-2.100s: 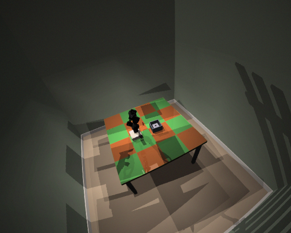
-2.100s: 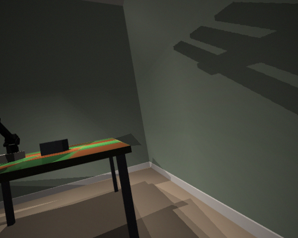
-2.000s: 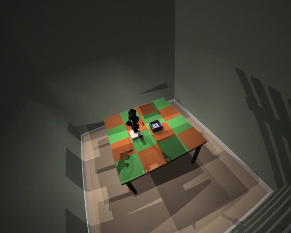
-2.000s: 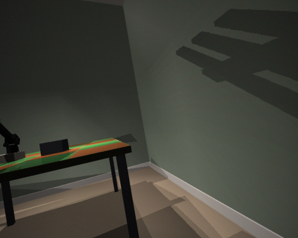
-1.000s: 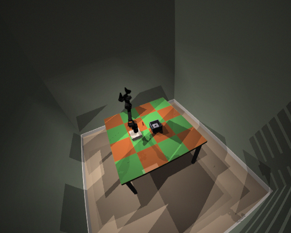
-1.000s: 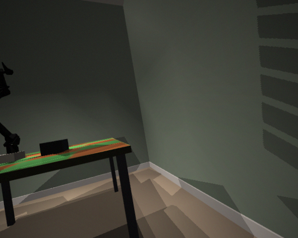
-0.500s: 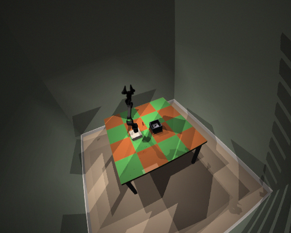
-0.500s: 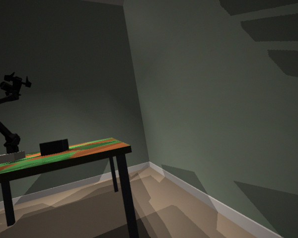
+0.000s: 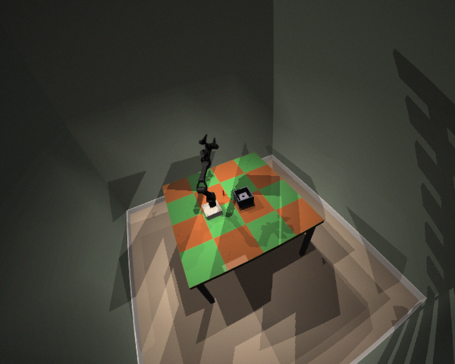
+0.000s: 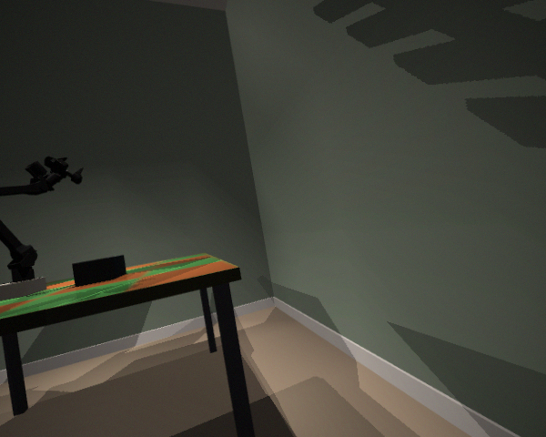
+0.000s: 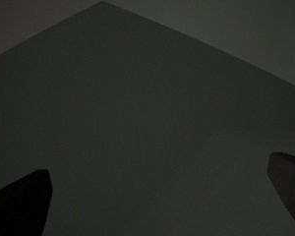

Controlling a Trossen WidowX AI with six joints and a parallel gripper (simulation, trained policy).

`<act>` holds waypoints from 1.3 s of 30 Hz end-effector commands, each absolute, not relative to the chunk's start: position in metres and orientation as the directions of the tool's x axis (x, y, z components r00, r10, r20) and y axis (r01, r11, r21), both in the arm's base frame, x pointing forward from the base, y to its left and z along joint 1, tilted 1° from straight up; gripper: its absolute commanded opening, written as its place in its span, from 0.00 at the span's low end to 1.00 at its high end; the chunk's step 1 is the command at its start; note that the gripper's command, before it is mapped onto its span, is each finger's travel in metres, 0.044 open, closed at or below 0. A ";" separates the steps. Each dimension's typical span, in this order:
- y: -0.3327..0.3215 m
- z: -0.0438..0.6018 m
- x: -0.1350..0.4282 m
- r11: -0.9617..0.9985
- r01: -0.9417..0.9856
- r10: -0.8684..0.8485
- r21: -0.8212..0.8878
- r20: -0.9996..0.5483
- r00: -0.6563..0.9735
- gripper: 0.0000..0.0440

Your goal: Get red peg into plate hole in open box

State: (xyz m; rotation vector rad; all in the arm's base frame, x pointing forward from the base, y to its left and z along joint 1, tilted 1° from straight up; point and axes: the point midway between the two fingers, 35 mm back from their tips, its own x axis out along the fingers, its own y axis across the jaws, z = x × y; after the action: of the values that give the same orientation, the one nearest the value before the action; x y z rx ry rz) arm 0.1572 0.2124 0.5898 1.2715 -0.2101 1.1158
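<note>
The claw (image 9: pixel 209 142) (image 10: pixel 73 170) (image 11: pixel 163 172) is held high above the level of the table (image 9: pixel 198 270) (image 10: pixel 179 288), its fingers spread wide with nothing between them. In the wrist view only wall and ceiling are seen past the fingertips, so the claw is probably not aimed at any work yet; by its height, nothing on the table is likely to be knocked while the arm is swung round.

The red peg (image 9: pixel 223 192) is seen in the top view on an orange square, between the arm's pale base (image 9: pixel 212 210) (image 10: pixel 15 289) and the open box (image 9: pixel 245 199) (image 10: pixel 99 270), apart from both. It seems to be stood there within easy reach, though its exact pose is too small to be told. The box is set with its mouth upward, presumably so that the peg can be lowered from above; at its bottom the pale plate (image 9: pixel 240 197) is shown with a dark hole near the middle, which is not yet filled.

No brand, label or writing can be read on anything.
</note>
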 end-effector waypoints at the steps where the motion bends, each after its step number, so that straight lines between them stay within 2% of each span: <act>1: 0.225 0.566 0.174 -0.040 -0.720 0.575 0.693 0.605 0.551 1.00; 11: 0.256 0.473 0.225 0.224 -0.563 0.644 0.796 0.312 0.698 1.00; 21: 0.262 0.374 0.259 0.472 -0.366 0.632 0.802 -0.019 0.775 1.00; 30: 0.248 0.288 0.271 0.656 -0.167 0.554 0.736 -0.320 0.768 1.00; 39: 0.220 0.212 0.265 0.784 0.048 0.426 0.619 -0.592 0.684 1.00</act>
State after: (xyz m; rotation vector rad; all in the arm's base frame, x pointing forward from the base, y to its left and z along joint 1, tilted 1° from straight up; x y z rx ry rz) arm 0.2674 0.2263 0.2267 0.6631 0.7535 0.2696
